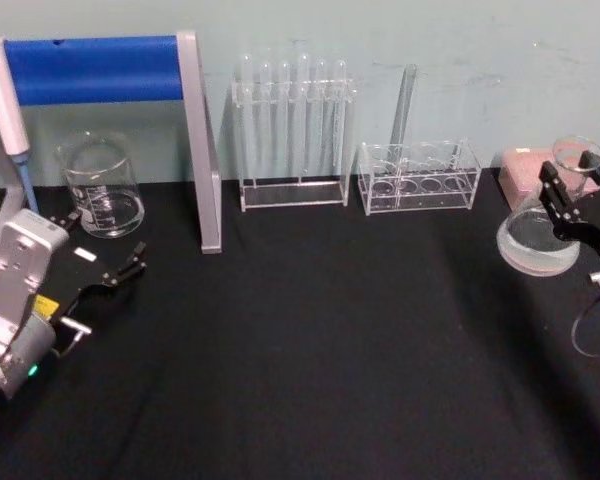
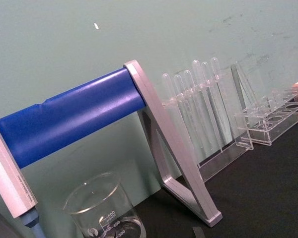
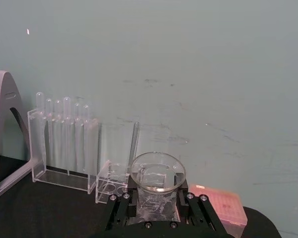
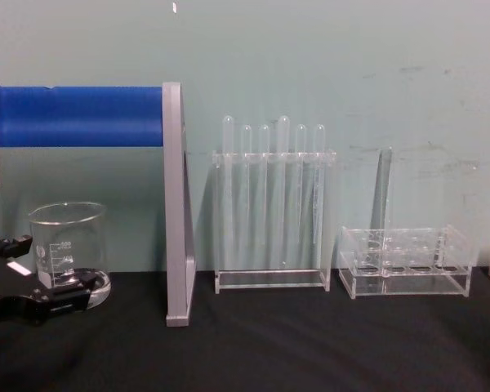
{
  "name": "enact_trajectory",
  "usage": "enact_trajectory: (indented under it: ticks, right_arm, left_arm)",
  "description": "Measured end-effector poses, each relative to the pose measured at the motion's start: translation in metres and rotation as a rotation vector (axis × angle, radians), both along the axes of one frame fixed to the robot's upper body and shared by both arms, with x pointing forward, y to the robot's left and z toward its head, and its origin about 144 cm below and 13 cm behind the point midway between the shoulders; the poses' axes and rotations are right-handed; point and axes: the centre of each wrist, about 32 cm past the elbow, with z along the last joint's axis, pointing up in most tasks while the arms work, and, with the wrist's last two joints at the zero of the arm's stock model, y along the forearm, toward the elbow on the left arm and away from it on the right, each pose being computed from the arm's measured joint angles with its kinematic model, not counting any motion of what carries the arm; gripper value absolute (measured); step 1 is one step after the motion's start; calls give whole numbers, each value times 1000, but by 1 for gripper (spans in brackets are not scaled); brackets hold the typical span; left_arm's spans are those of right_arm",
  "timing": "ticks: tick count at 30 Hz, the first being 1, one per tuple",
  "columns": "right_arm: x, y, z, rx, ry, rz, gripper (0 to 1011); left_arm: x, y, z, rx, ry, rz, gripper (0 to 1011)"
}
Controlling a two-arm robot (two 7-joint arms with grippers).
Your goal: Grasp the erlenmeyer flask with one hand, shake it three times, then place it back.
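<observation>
- Black cloth [image 1: 330,350] covers the whole table and there's a pale green wall [image 1: 460,60] behind it, so the glassware looks kinda ghostly.
- Far left, a pipette [image 1: 5,100] hangs at the end of the stand. It has a white body and a blue lower part.
- The left gripper [image 1: 105,242] sits low at the near left corner of the table. Its fingers are spread apart with nothing between them, and one finger has a small white label.
- Just behind it is a glass beaker [image 1: 102,190] with printed graduations, upright near the wall.
- Next is the stand [image 1: 198,150], a fat blue bar up top and a grey slanted leg down on the cloth.
- In the middle there's a tall clear rack [image 1: 295,140] holding six test tubes in a row.
- Right beside that is a low clear rack [image 1: 420,180] with one lone tube [image 1: 407,100] poking up out of it.
- A pink box [image 1: 525,165] sits at the back right, against the wall.
- Far right is the erlenmeyer flask [image 1: 537,240], mouth up, just in front of the pink box.
- The right gripper [image 1: 578,195] is clamped on the flask's neck, one black finger each side, just under the flared rim. Honestly can't tell if the base is touching the cloth or not.
</observation>
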Motion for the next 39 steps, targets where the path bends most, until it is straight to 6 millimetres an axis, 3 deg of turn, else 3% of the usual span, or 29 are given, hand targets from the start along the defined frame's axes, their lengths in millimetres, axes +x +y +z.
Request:
enact_trajectory:
  ticks: [9,29,39]
  right_arm:
    - [9,8,0,4,6,102,448]
    - [50,76,-4,5,27,586,448]
    - [53,83,-4,11,28,620,448]
  left_arm:
    - [0,0,0,0,0,0,1001]
    - [0,0,0,0,0,0,1001]
    - [0,0,0,0,0,0,1001]
